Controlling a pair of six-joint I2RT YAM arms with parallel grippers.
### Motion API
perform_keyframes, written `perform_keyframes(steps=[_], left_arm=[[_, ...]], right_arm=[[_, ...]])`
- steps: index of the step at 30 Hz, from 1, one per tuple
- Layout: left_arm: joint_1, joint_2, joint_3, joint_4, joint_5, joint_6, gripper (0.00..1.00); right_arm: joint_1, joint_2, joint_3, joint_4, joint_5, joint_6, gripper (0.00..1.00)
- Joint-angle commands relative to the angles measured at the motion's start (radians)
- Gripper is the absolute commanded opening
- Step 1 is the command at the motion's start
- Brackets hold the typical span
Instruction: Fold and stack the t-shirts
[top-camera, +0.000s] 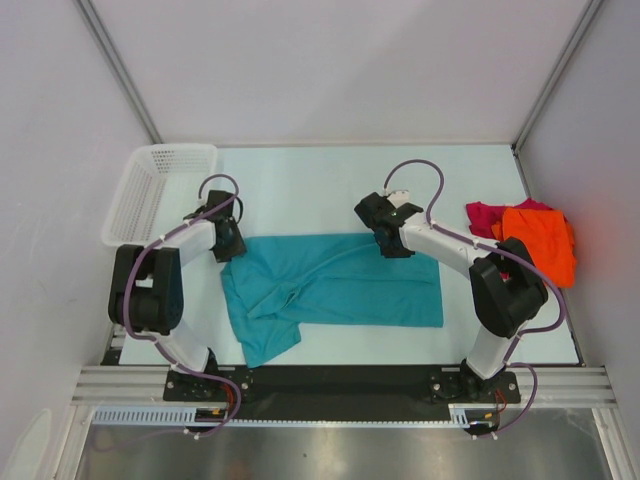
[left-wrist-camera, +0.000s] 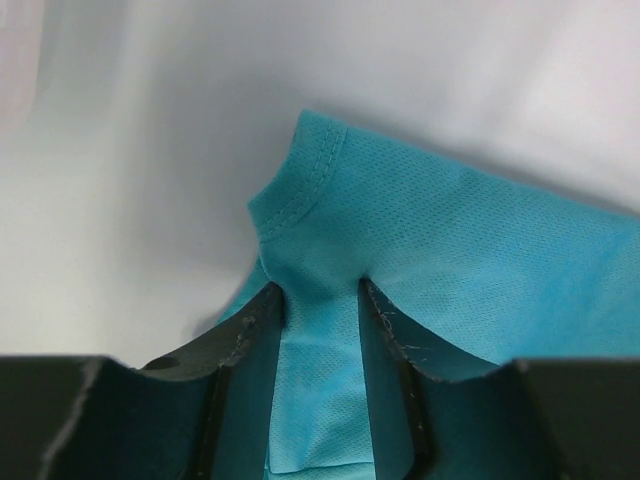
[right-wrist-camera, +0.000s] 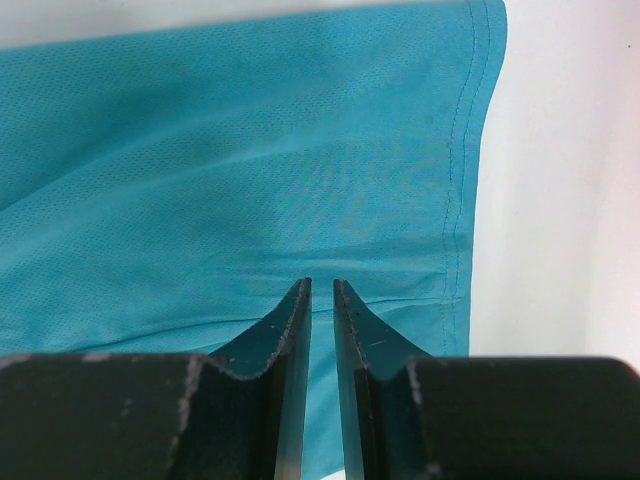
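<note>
Along the far edge of the teal-blue t-shirt (top-camera: 340, 285), which lies spread on the table (top-camera: 300, 190), both arms reach down. The left gripper (left-wrist-camera: 318, 290) is closing on a bunched fold at its far-left corner. The right gripper (right-wrist-camera: 322, 285), fingers nearly together, hovers above the cloth beside its far-right hem. Off its right side, apart from it, the orange t-shirt (top-camera: 545, 245) overlaps the magenta t-shirt (top-camera: 482, 215).

A robotics lab test cell: two robot arms (top-camera: 150, 290) bolted to an aluminium extrusion frame (top-camera: 340, 384), a pale worktop (top-camera: 320, 195) enclosed by white panel walls (top-camera: 330, 70).
</note>
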Motion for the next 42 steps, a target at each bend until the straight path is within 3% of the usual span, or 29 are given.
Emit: perform_keyframes(steps=[1, 12, 22, 36, 42], left_arm=[[0.016, 0.013, 0.018, 0.031, 0.009, -0.008, 0.39], [0.039, 0.004, 0.037, 0.04, 0.032, 0.011, 0.15], [0.058, 0.012, 0.124, 0.017, 0.029, 0.041, 0.05], [0.068, 0.127, 0.316, -0.043, 0.012, 0.076, 0.04], [0.068, 0.142, 0.304, -0.05, 0.007, 0.07, 0.07]], right_arm=[[-0.004, -0.009, -0.002, 0.001, 0.023, -0.01, 0.2], [-0.009, -0.007, 0.002, 0.003, 0.024, -0.014, 0.2], [-0.011, 0.0, 0.013, 0.006, 0.021, -0.018, 0.2], [-0.024, 0.003, 0.015, 0.009, 0.024, -0.022, 0.2], [-0.031, 0.008, 0.013, 0.012, 0.02, -0.024, 0.2]])
